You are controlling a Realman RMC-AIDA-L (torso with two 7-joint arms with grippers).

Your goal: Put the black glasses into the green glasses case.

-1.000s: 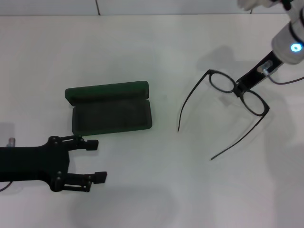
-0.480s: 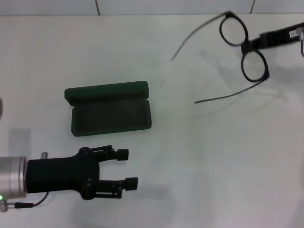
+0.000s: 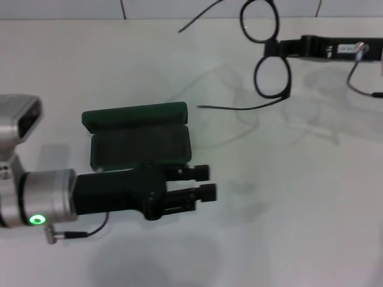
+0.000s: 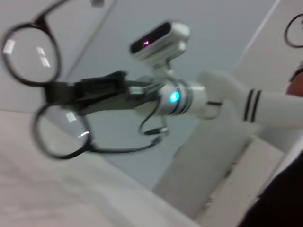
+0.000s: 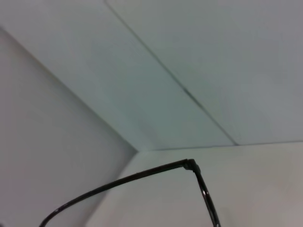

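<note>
The black glasses hang in the air over the table's far right, temple arms spread out to the left. My right gripper is shut on their bridge, reaching in from the right edge. The left wrist view shows that gripper holding the glasses. The right wrist view shows only one temple arm and its hinge. The green glasses case lies open at centre left, lid tipped back. My left gripper is open and empty, just in front of the case, pointing right.
The white table carries nothing else. A wall with seams runs along the far edge. A cable hangs from the right arm.
The right gripper has carried the glasses up, farther back and to the left, turning them. The left arm has slid right along the front of the case and its fingers have narrowed.
</note>
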